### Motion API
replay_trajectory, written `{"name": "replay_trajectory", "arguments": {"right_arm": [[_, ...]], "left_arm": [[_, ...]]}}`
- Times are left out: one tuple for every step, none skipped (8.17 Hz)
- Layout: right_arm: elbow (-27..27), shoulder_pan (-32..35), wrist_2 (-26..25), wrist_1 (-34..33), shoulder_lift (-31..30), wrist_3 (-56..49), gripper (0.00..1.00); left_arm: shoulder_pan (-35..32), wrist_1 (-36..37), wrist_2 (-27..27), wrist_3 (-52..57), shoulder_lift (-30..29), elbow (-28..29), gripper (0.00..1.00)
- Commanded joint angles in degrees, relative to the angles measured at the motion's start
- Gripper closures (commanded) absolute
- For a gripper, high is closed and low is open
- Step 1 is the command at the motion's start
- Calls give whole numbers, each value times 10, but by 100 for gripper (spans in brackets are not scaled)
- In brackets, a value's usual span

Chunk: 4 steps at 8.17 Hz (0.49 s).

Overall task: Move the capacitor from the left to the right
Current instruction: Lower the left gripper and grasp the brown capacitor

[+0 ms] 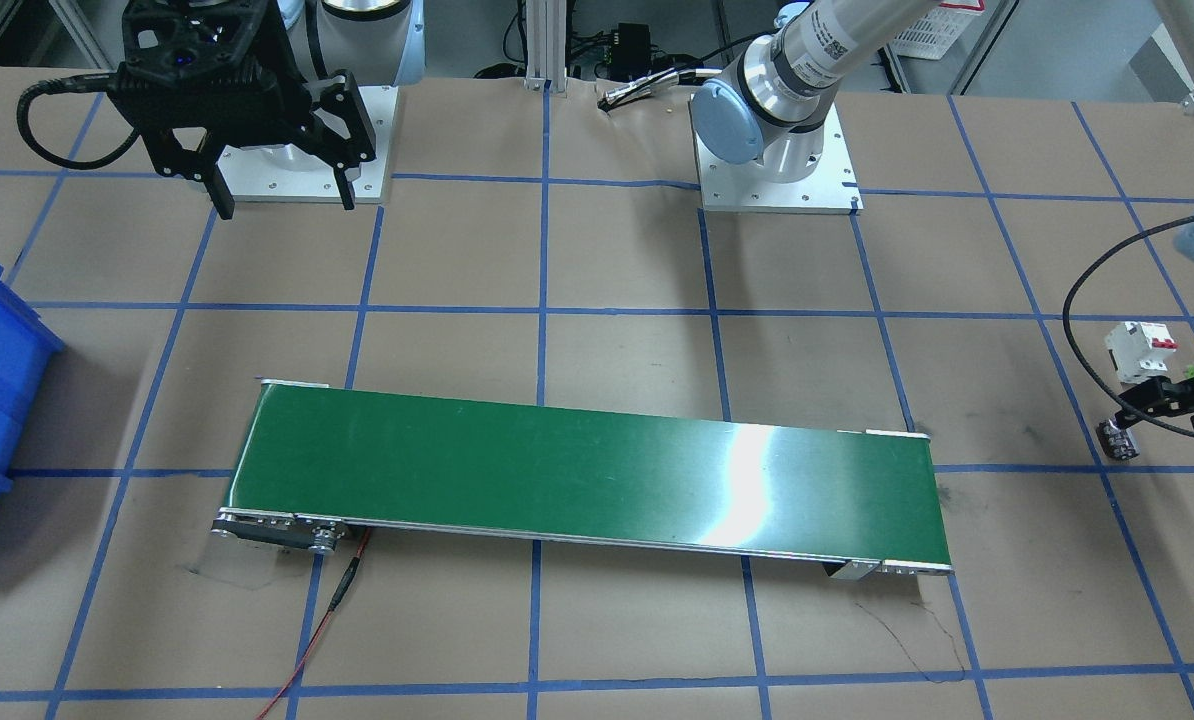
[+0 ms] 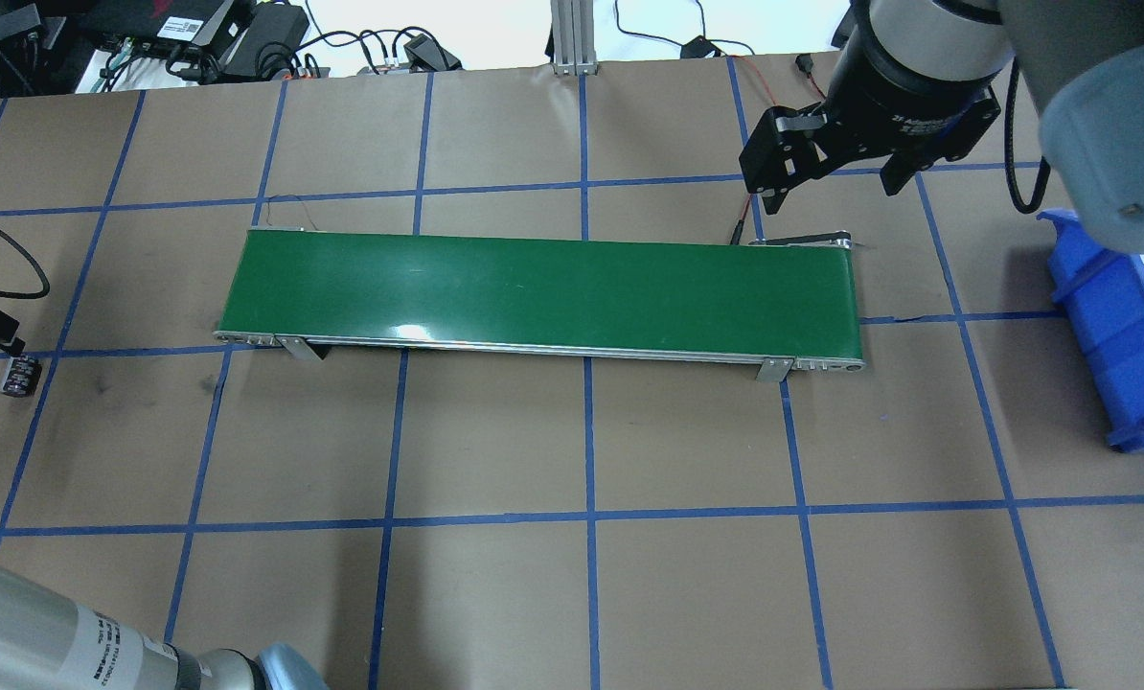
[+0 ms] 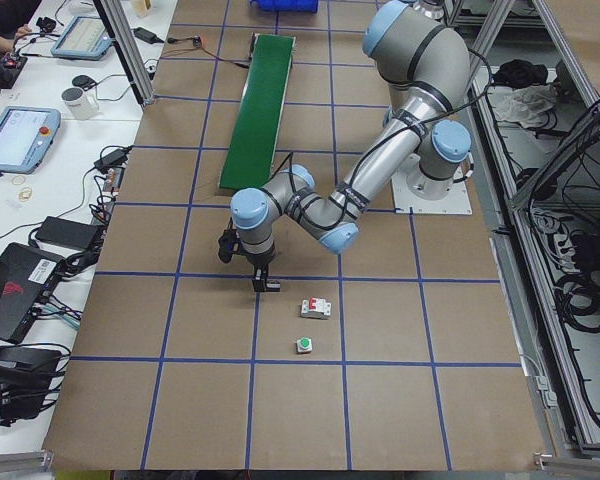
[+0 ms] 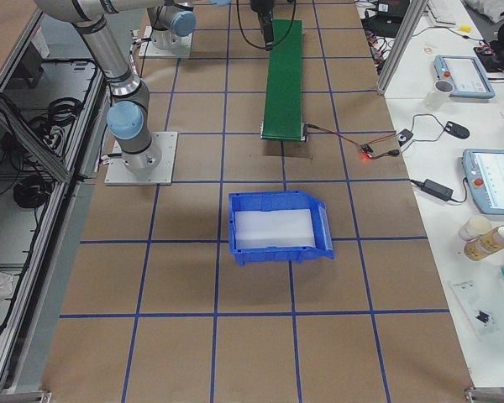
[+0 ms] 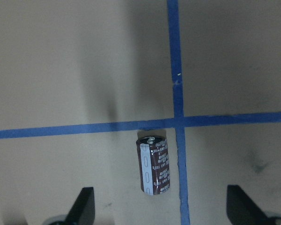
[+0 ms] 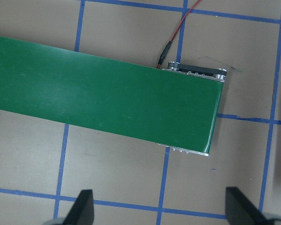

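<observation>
The capacitor (image 5: 153,165), a small dark cylinder with a silvery stripe and a metal end, lies on its side on the brown table beside a blue tape crossing. It also shows in the front view (image 1: 1117,440) and the overhead view (image 2: 18,376). My left gripper (image 5: 161,208) hovers just above it, open and empty, with the capacitor just beyond the gap between its fingertips. My right gripper (image 1: 282,198) is open and empty, held high over the conveyor's far end, and also shows in the overhead view (image 2: 833,190).
A green conveyor belt (image 2: 543,297) lies across the middle of the table. A blue bin (image 2: 1118,326) stands at the right end. A white circuit breaker (image 1: 1142,350) with red switches and a green push button (image 3: 305,345) sit near the capacitor.
</observation>
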Motion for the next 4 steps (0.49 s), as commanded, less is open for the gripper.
{"name": "replay_trajectory", "arguments": {"right_arm": [[0, 0, -1, 0, -3, 0, 0], [0, 0, -1, 0, -3, 0, 0], [0, 0, -1, 0, -3, 0, 0], [0, 0, -1, 0, -4, 0, 0]], "left_arm": [[0, 26, 1, 10, -31, -1, 0], [0, 26, 1, 10, -35, -2, 0], [0, 26, 1, 10, -36, -2, 3], [0, 25, 2, 9, -37, -2, 6]]}}
